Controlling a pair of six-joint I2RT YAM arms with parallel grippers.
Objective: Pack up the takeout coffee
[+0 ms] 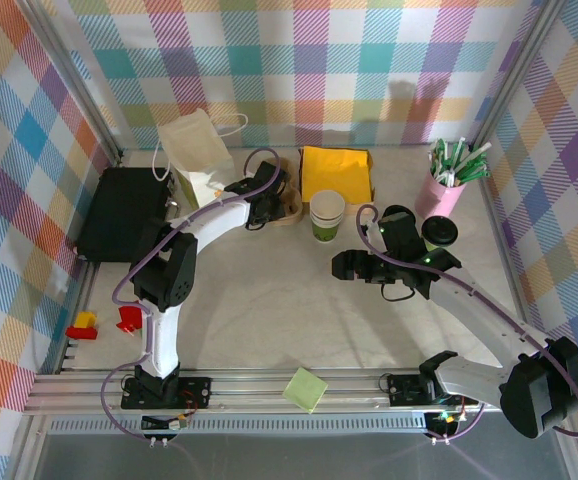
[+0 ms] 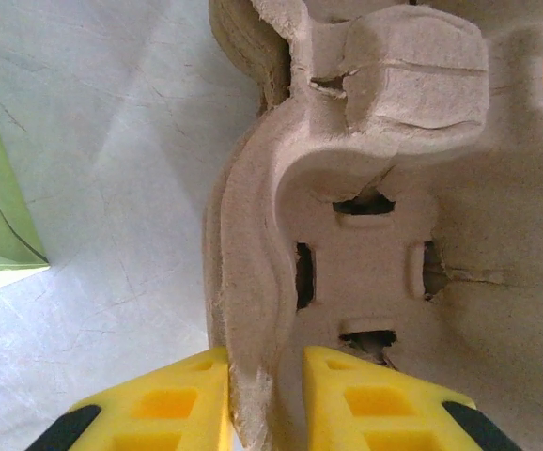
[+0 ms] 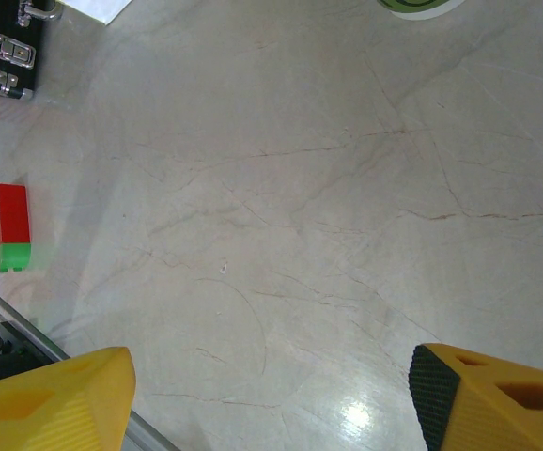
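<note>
Takeout coffee point(image 1: 327, 215) standing mid-frame, yellow napkin point(image 1: 336, 172) lying just above it.
Left jaws closing on pulp carrier point(image 2: 365, 188) wall just left of the cup; right jaws hanging wide at its lower right.

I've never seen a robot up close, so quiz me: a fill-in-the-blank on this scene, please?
1. The left hand is closing on a carrier made of ___.
2. The right hand is ___, holding nothing.
3. The green-white sticks stand in a cup coloured ___.
Missing words: cardboard; open; pink.
</note>
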